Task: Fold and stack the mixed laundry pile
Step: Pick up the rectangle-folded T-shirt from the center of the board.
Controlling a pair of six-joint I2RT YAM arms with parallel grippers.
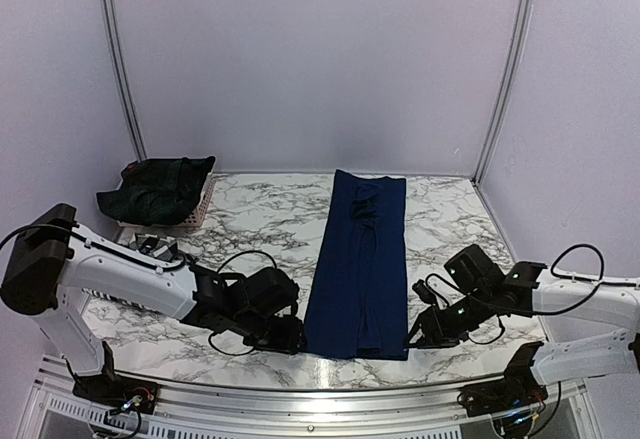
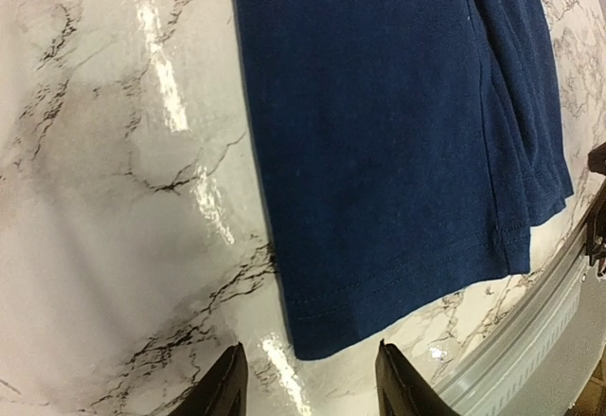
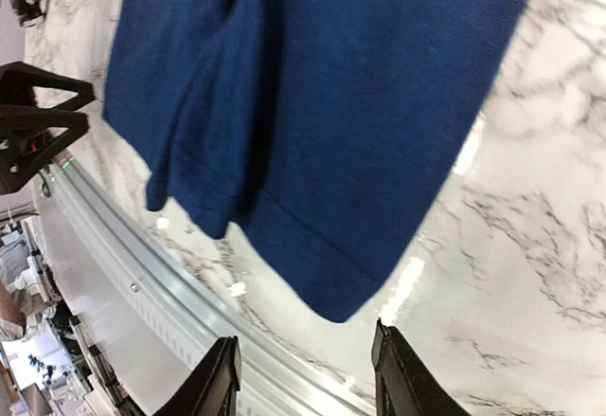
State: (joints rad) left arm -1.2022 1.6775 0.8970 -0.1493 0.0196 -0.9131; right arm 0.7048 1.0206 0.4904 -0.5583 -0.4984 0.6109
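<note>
The navy blue T-shirt point(image 1: 362, 264) lies folded into a long strip down the middle of the marble table point(image 1: 260, 221). My left gripper point(image 1: 296, 337) is open and empty, just off the strip's near left corner point(image 2: 308, 345). My right gripper point(image 1: 413, 337) is open and empty, just off the near right corner point(image 3: 346, 307). The dark green-and-navy plaid garment point(image 1: 158, 187) lies heaped in a basket at the back left. The black-and-white check shirt mostly does not show; only a checked scrap point(image 1: 152, 246) peeks out behind my left arm.
A pink woven basket point(image 1: 200, 209) stands at the back left edge. A metal rail point(image 1: 300, 384) runs along the table's near edge, close under both grippers. Grey walls enclose the table on three sides.
</note>
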